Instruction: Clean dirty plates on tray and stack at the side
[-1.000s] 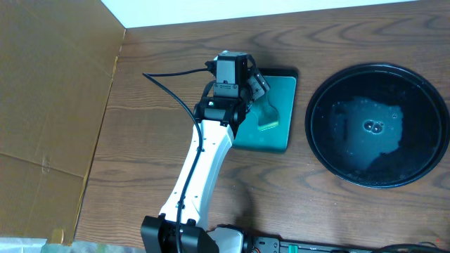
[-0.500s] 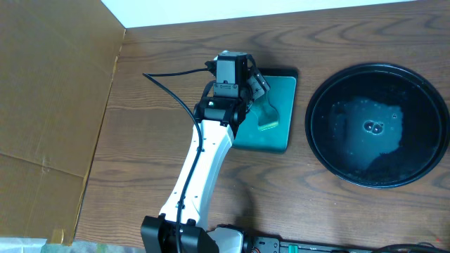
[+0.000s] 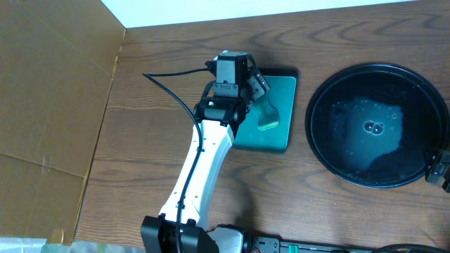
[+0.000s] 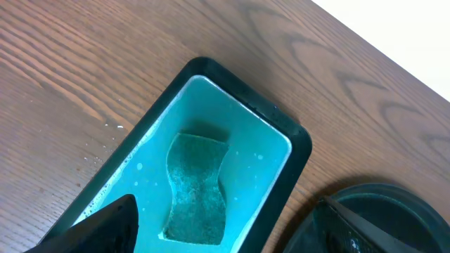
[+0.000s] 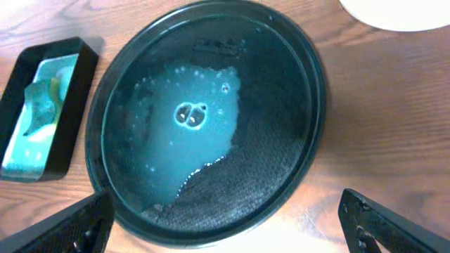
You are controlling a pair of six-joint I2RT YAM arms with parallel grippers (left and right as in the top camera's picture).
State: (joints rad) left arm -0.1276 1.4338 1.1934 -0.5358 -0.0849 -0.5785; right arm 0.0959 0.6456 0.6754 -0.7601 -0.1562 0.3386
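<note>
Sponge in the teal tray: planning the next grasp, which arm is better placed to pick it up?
Left. The left end effector hovers open just above the sponge in the teal tray; the right end effector is by the black tray's right edge.

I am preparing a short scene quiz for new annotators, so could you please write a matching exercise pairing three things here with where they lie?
Things:
1. sponge
2. bluish puddle
3. cardboard

Places:
A. in the black tray
B. at the left edge of the overhead view
C. in the teal tray

Pairs: 1-C; 2-A; 3-B
</note>
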